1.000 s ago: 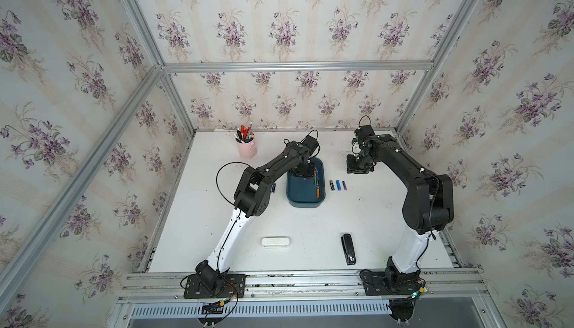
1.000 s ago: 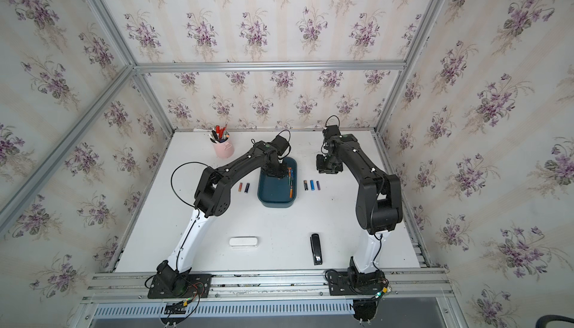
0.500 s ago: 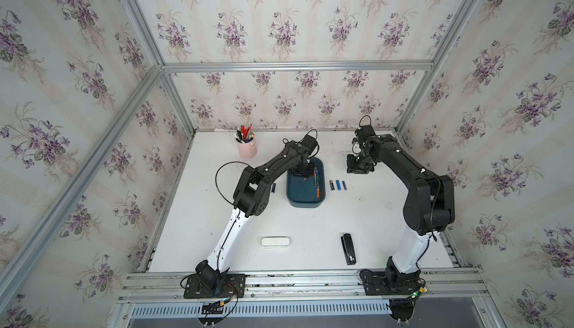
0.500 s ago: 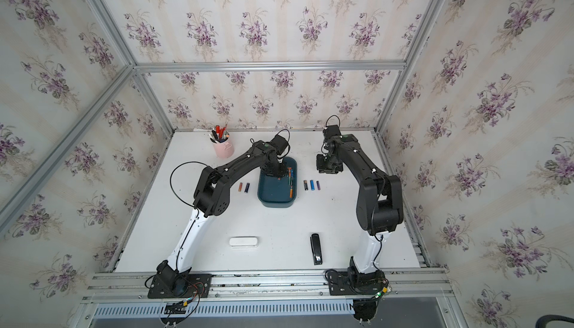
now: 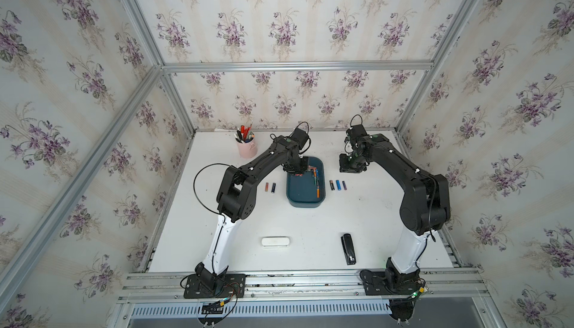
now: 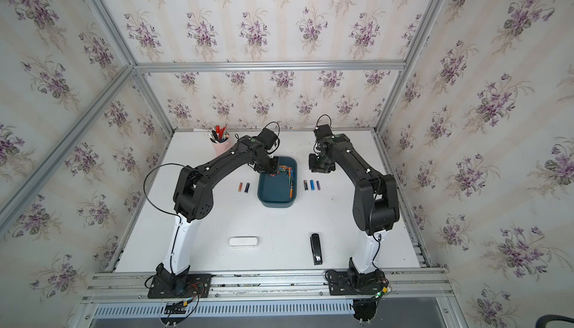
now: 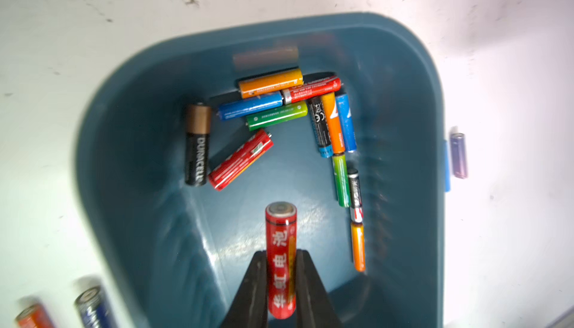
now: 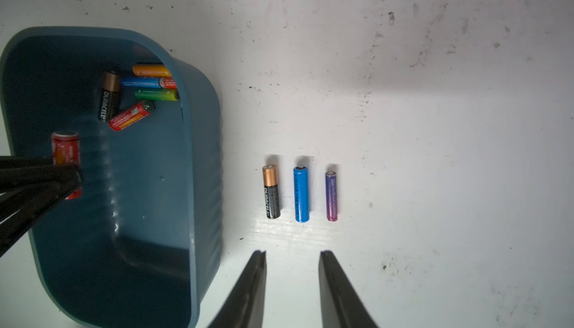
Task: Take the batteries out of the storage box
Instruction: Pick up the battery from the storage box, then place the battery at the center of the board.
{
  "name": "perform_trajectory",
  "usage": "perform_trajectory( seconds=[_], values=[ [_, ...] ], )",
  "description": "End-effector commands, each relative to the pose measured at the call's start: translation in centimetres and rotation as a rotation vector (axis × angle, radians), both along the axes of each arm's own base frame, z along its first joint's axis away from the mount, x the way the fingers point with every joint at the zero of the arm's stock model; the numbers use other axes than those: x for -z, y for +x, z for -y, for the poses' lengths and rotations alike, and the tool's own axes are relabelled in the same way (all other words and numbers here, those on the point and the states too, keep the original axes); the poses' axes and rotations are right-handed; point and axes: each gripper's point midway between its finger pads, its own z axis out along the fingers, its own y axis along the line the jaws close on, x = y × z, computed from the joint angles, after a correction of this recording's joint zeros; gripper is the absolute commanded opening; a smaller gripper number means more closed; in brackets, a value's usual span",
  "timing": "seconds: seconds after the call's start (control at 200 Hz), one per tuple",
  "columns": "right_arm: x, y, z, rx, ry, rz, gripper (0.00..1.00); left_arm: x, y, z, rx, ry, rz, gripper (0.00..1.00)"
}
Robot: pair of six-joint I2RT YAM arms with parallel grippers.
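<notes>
Left gripper (image 7: 281,254) clamps a red battery (image 7: 280,233) over the storage box (image 7: 124,161); right gripper (image 8: 292,252) gapes empty.

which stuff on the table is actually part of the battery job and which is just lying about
Part of the job:
- storage box
- loose batteries inside it
- red battery, gripped by the left end effector
- three batteries and two batteries laid out on either side of the box

Just lying about:
- pink pen cup
- white oblong case
- black stapler
</notes>
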Motion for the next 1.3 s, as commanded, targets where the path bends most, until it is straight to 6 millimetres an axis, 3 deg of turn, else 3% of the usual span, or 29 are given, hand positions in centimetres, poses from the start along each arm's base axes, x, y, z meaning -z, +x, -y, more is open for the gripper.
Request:
perform_trajectory(
  seconds=[0.0,0.11,0.255,0.47,0.589,0.849,1.294],
  values=[
    [-0.1,0.5,-1.1,0.006,0.009,0.006,0.34,-1.8,-0.1,-1.3,-0.022,-0.037,0.022,0.19],
    [-0.1,1.0,-2.4,-0.009,0.011,0.006,0.34,-3.2,-0.5,-4.0,-0.056,-0.040,0.039,0.19],
    [-0.2,1.6,-4.5,-0.043,0.008,0.005,0.34,-3.6,-1.1,-8.4,-0.117,-0.033,0.047,0.20],
    [-0.1,2.2,-6.5,-0.071,-0.001,-0.003,0.34,-0.4,-2.7,-15.1,-0.218,-0.013,0.000,0.20],
    [0.0,2.2,-7.1,-0.079,-0.007,-0.009,0.34,2.3,-3.7,-17.4,-0.243,0.006,-0.041,0.20],
    [0.3,1.9,-7.2,-0.084,-0.033,-0.028,0.34,6.0,-4.5,-18.4,-0.235,0.014,-0.106,0.20],
    [0.5,1.6,-6.7,-0.087,-0.061,-0.040,0.35,7.0,-2.6,-17.9,-0.214,0.018,-0.119,0.20]
  ],
)
